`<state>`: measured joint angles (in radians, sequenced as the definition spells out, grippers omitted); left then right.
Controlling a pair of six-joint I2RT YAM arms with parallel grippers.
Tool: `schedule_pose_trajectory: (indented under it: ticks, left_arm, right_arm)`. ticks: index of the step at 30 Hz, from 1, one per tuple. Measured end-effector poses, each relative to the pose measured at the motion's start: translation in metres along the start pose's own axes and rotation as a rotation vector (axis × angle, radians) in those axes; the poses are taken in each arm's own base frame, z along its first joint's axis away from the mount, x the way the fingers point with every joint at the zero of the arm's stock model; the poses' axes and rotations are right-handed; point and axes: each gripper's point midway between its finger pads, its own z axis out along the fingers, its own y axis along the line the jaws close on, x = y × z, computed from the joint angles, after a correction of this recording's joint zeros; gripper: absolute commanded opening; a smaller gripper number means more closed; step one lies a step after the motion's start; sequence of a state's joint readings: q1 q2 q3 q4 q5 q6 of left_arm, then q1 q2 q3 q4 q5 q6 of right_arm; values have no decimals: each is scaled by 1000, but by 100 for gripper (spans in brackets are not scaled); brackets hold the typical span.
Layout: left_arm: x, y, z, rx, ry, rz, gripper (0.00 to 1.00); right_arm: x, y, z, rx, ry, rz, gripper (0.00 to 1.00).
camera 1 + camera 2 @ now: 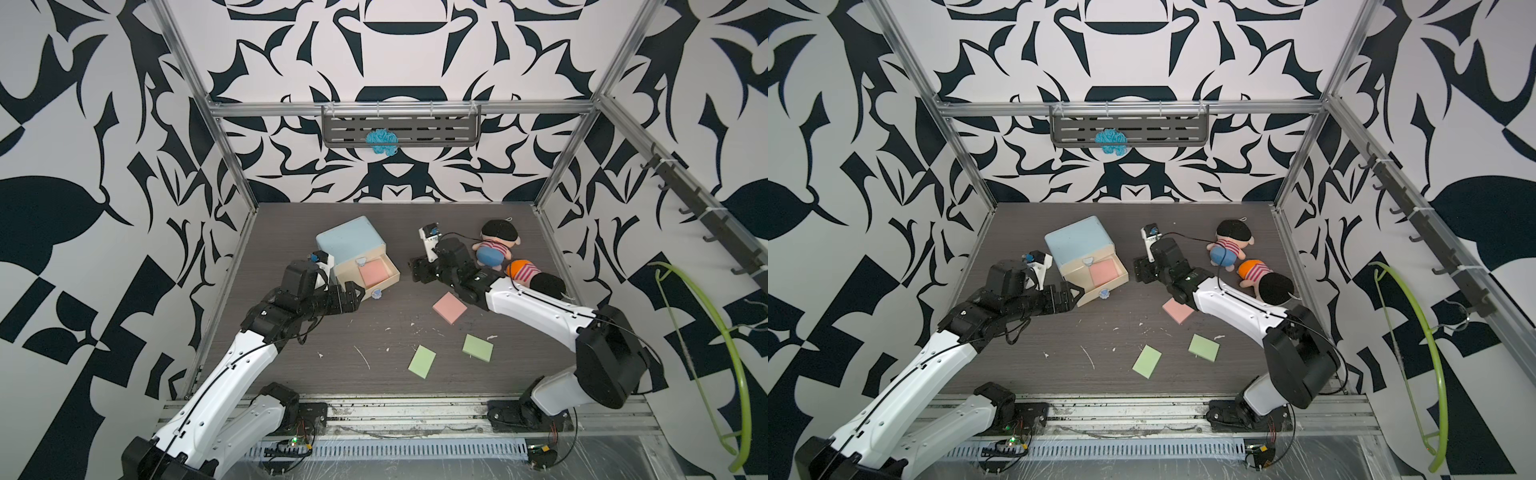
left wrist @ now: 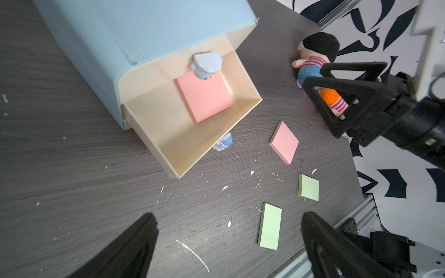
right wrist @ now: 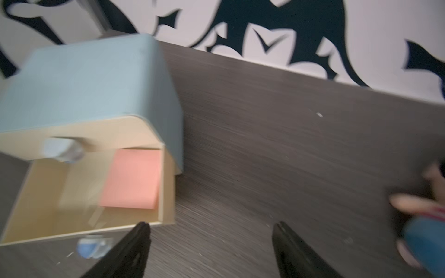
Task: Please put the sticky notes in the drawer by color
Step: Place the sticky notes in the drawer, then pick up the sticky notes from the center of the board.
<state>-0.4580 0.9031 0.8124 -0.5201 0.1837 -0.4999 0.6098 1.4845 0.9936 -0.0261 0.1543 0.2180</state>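
Two light-green square paper pads and a loose pink pad lie on the table, lower centre in both top views. Left gripper is spread wide and empty, just beside the pulled-out cream drawer, which has a second pink pad inside. Right gripper is also spread wide and empty.

A robotics lab test cell. The dark wood-grain desk sits inside an aluminium frame whose wall panels carry a bold black-and-white pattern. Two white-and-black arms are bolted to a metal rail at the front edge — the left arm with the left pincer, the right arm with the right pincer. A bare circuit board, loose wiring and a slotted cable duct lie exposed below. A perforated shelf and a hook rail are fixed to the frame.
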Motion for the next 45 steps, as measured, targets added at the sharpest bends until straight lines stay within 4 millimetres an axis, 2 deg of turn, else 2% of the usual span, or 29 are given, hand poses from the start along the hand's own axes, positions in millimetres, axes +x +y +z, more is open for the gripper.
schedule_pose_trajectory:
  ticks: [2, 5, 8, 13, 17, 20, 27, 32, 36, 45]
  left_arm:
    - [-3, -8, 0, 24, -16, 33, 99]
    - [-4, -21, 1, 61, -30, 86, 99]
    - [-2, -37, 4, 103, -31, 144, 99]
    - [8, -56, 14, 142, -7, 224, 99]
    - [11, -63, 18, 156, -6, 254, 99]
    - [11, -63, 20, 159, -15, 260, 99]
    - [13, -62, 22, 159, -16, 268, 99]
    - [15, -60, 24, 158, -12, 271, 99]
    - [15, -60, 24, 159, -13, 271, 99]
    - [15, -61, 24, 162, -15, 272, 99]
  right_arm:
    - [20, -33, -1, 82, 82, 55, 94]
    - [52, -69, -2, 174, 215, 133, 96]
    - [83, -87, 1, 242, 351, 168, 97]
    - [117, -98, 12, 345, 521, 171, 99]
    - [133, -97, 14, 370, 585, 220, 99]
    - [136, -93, 15, 367, 587, 261, 99]
    - [154, -81, 26, 376, 641, 250, 99]
    - [152, -76, 31, 393, 639, 220, 99]
    - [155, -73, 26, 401, 642, 210, 99]
    - [180, -74, -12, 430, 661, 226, 99]
